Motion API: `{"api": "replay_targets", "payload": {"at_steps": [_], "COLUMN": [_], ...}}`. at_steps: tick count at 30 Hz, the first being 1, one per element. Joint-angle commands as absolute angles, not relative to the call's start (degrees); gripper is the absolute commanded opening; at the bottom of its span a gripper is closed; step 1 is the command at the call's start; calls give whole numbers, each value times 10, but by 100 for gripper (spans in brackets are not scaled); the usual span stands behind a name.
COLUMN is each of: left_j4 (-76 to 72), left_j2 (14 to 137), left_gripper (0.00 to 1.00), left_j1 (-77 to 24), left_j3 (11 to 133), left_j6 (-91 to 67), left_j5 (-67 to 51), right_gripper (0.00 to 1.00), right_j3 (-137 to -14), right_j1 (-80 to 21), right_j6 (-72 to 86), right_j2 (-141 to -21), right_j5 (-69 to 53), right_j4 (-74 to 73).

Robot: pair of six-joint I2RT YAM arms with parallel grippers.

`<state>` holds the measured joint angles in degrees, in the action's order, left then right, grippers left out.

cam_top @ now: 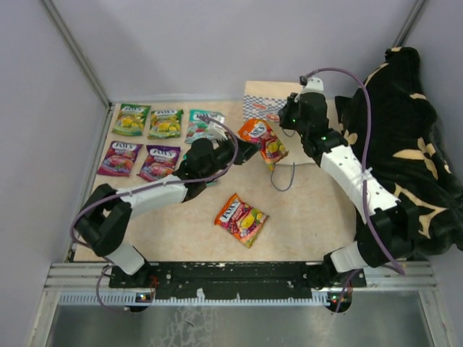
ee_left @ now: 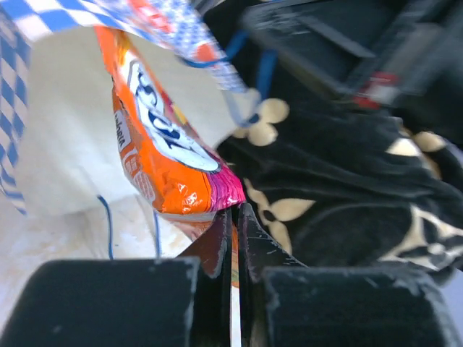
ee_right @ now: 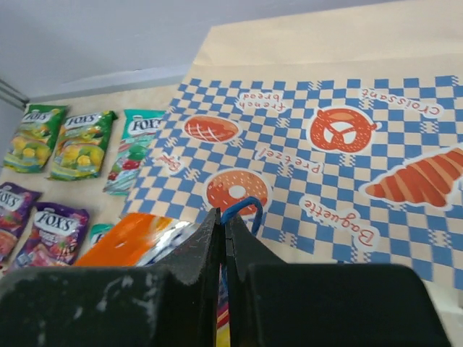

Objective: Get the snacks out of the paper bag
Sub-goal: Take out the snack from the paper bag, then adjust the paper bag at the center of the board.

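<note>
The left end effector is clenched on the lower edge of an orange snack packet, whose upper end lies under the checkered edge at the mouth of the paper bag. The right end effector is clamped on the blue cord handle of the bag, which lies at the far side of the desk, just beside the black-and-tan blanket. A red-and-yellow packet lies flat mid-desk, apart from both arms. At the far left, two green packets and a teal packet form a row, with two purple packets just in front of them.
</note>
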<state>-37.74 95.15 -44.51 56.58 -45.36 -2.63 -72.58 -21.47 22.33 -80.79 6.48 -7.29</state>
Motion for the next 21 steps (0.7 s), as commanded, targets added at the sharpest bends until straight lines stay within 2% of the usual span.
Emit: {"api": "replay_targets", "payload": {"at_steps": [1,4,9,13,15,21], "left_j4": [-489,-502,-408,-384,-362,-393], "left_j2": [854,800,724,684,679,737], "left_gripper": [0,0,0,0,0,0], "left_j1": [-437,-431,-422,-387,-363,-313], "left_j3": [516,492,465,421,397,345], "left_j6": [-459,-466,-455,-403,-397,-381], "left_j5": [-135,-210,-252,-338,-354,-421], "right_gripper": [4,4,4,3,0,0], "right_j3": [-772,-802,-866,-909,-924,-972], "right_j1": [-188,-173,-169,-169,-168,-180], "right_j6": [200,196,180,197,224,325], "right_j2": [-835,-856,-861,-849,-841,-825], "right_j5": [88,99,126,136,131,157], "right_j4": [-56,-69,-106,-144,-162,-219]}}
